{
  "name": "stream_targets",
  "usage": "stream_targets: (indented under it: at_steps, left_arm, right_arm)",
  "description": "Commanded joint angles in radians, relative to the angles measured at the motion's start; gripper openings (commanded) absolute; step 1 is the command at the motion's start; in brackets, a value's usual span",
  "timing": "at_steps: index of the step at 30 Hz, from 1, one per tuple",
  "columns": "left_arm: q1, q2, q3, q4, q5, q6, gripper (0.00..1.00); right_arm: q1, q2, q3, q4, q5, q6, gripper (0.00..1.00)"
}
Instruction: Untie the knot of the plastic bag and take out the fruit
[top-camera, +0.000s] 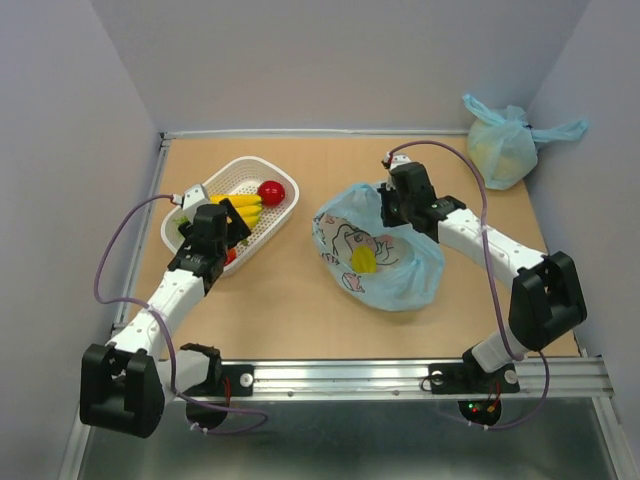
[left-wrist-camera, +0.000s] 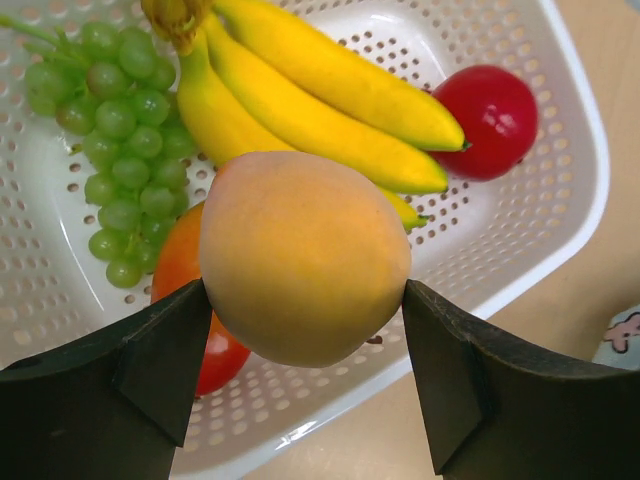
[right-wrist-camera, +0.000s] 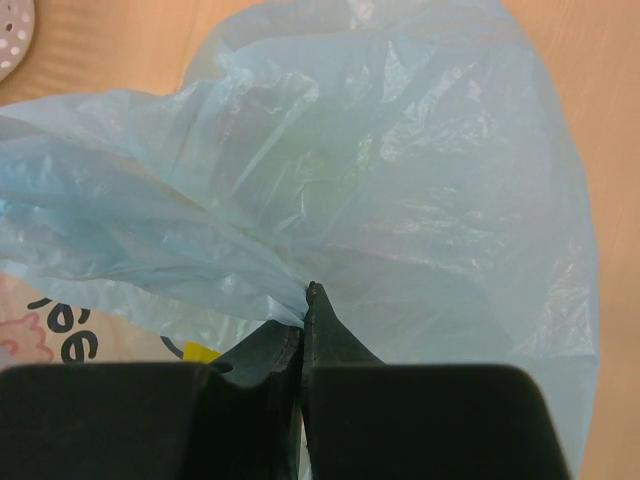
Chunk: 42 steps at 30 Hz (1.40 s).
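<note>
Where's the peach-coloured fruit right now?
In the left wrist view, the peach-coloured fruit is gripped by the left gripper over the white basket, with the banana bunch and grapes just beyond it.

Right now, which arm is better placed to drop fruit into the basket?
Left. The left gripper holds the peach-coloured fruit over the white basket; the right gripper is shut on the plastic bag.

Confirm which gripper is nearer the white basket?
Left. The left gripper sits over the basket, holding a peach-coloured fruit; right gripper is off at the plastic bag, pinching its film.
</note>
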Motion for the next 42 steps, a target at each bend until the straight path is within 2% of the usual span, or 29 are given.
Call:
stream_targets:
  at_steps: [1,2,5,11,13,15,19,23,28,30,34,42]
  left_arm:
    - [0.017,-0.015,-0.006,-0.007,0.0,-0.002,0.89]
    - [0.018,-0.021,-0.001,-0.017,-0.002,0.009,0.94]
    - [0.018,-0.036,0.014,-0.04,-0.003,0.017,0.98]
    - [0.017,-0.075,0.045,-0.064,0.08,0.072,0.99]
    - [0.008,-0.081,0.059,-0.057,0.159,0.116,0.99]
    - [-0.061,-0.093,0.07,-0.041,0.222,0.156,0.99]
    - [-0.283,-0.079,0.138,-0.031,0.215,0.18,0.98]
    - [-0.495,-0.004,0.235,-0.001,0.19,0.063,0.98]
    - [-0.65,0.132,0.355,0.013,0.115,-0.02,0.93]
    - [-0.676,0.2,0.39,0.013,0.078,-0.058,0.89]
    - [-0.718,0.313,0.413,0.047,0.048,-0.153,0.88]
    - [-0.718,0.526,0.441,0.105,0.052,-0.179,0.9]
  right_arm:
    - [0.006,-0.048,-0.009,0.036,-0.026,0.004,0.0]
    - [0.006,-0.051,-0.008,0.038,-0.04,0.001,0.01]
    - [0.006,-0.059,-0.005,0.036,-0.046,-0.005,0.01]
    - [0.006,-0.063,-0.003,0.036,-0.052,-0.019,0.0]
    - [0.008,-0.068,-0.003,0.036,-0.058,-0.036,0.0]
    - [0.008,-0.072,-0.002,0.038,-0.058,-0.053,0.01]
    - [0.009,-0.072,0.0,0.036,-0.026,-0.079,0.01]
    - [0.011,-0.073,-0.006,0.036,0.008,-0.074,0.01]
    - [0.011,-0.068,-0.011,0.036,0.04,-0.062,0.01]
    - [0.012,-0.063,-0.006,0.036,0.06,-0.056,0.01]
    - [0.011,-0.051,0.007,0.035,0.078,-0.045,0.01]
    - [0.011,-0.028,0.001,0.033,0.052,0.004,0.0]
